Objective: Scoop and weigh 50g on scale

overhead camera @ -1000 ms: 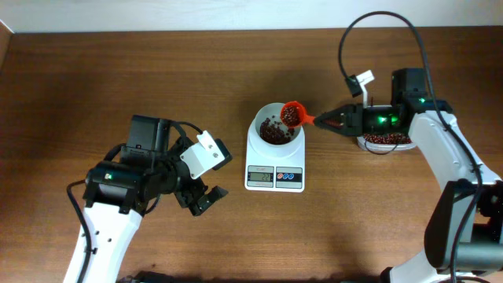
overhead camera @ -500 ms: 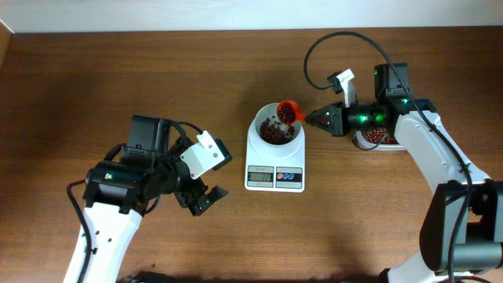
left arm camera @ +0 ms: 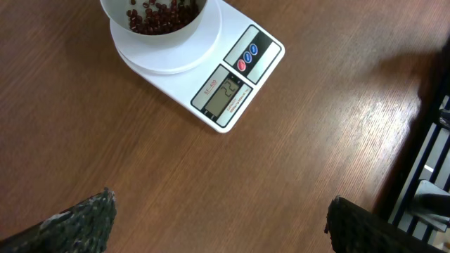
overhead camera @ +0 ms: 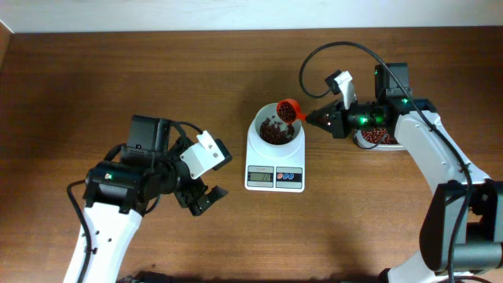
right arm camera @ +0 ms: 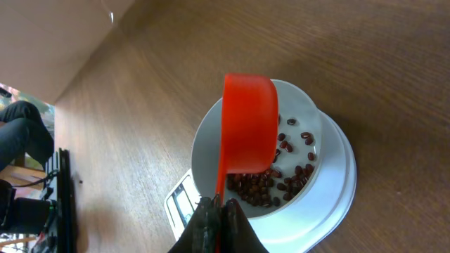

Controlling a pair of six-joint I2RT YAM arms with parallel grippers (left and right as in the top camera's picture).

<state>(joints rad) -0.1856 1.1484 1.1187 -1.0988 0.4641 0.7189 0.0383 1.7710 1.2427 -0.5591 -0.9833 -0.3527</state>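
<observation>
Your right jaws are pinched shut on the handle of the red scoop, which is tilted above the white bowl on the scale. Small dark red-brown beans lie loose in this bowl. The right arm reaches toward the scale. Your left jaws stand wide, well apart from the scale, over the bench.

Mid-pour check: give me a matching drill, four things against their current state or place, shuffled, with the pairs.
Things
1. red scoop
2. left end effector
3. right end effector
4. scale

States
A. open, empty, off to one side of the scale
B. shut on the red scoop's handle
C. tipped over the bowl
D. carries the bowl holding beans

Pairs: 1-C; 2-A; 3-B; 4-D
</observation>
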